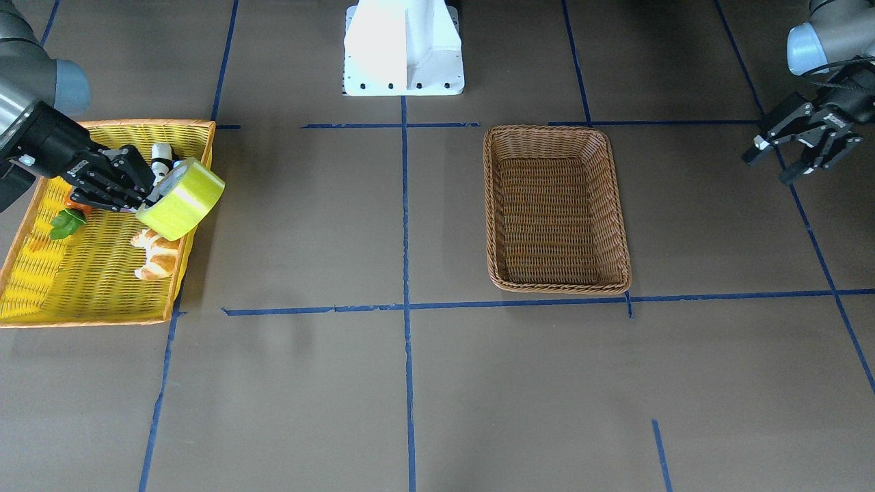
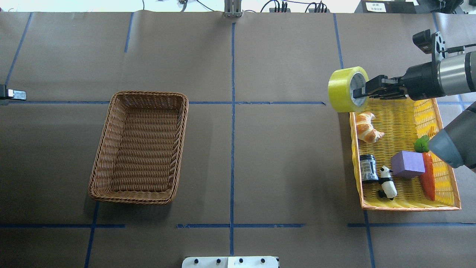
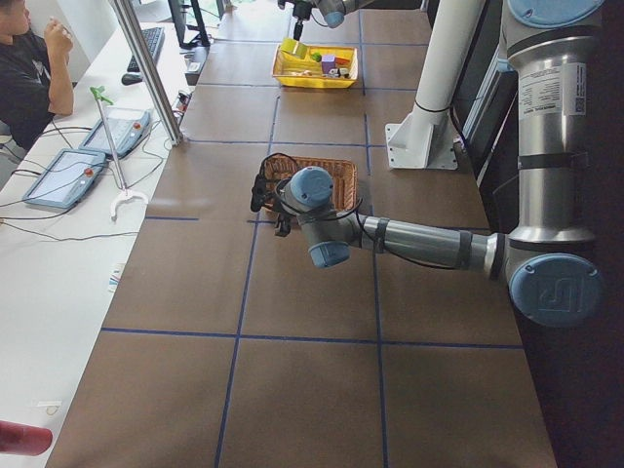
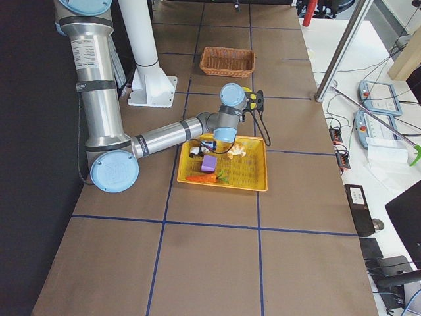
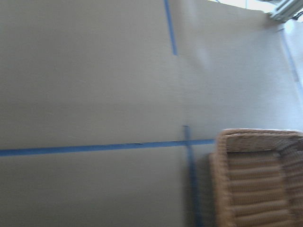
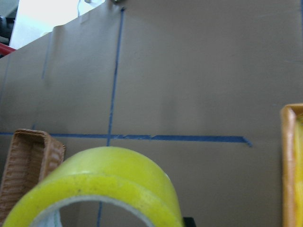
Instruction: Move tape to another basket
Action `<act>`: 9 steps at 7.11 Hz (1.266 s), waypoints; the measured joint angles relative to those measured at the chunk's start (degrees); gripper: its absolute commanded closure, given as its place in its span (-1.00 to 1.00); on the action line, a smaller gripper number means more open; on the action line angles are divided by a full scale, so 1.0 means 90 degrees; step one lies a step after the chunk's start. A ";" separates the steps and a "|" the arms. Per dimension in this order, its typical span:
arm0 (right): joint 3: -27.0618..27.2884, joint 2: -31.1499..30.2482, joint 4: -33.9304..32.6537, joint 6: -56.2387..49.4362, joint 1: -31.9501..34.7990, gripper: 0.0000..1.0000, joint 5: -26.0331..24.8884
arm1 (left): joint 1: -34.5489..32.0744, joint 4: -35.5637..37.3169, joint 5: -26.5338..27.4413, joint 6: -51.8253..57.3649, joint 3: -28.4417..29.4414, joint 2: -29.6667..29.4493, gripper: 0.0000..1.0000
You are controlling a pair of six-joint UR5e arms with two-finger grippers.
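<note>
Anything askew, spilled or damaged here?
Nothing stands out. The right gripper holds the tape in the air at a corner of the yellow basket; the croissant and other items lie inside it, and the wicker basket sits flat.

Your table: brown paper cover, blue grid lines. Left-end view: your white side desk at 9 o'clock, teach pendants on it, keyboard at 11, metal post alongside.

table: brown, blue-taped grid | on it: wicker basket, yellow basket, white base
</note>
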 measured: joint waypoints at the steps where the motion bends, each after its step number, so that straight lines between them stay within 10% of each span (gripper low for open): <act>1: 0.0012 0.0013 0.0658 0.0460 -0.0289 1.00 -0.0244 | 0.0221 -0.0447 0.0004 -0.1066 -0.0159 -0.0206 -1.00; 5: 0.0049 0.0096 0.2484 0.0964 -0.1260 0.97 -0.0562 | 0.1310 -0.0952 0.0096 -0.3827 -0.0968 -0.1540 -1.00; 9: 0.0215 0.0687 0.2794 0.1371 -0.1815 0.95 -0.0698 | 0.2893 -0.1088 0.1932 -0.4728 -0.1284 -0.2631 -1.00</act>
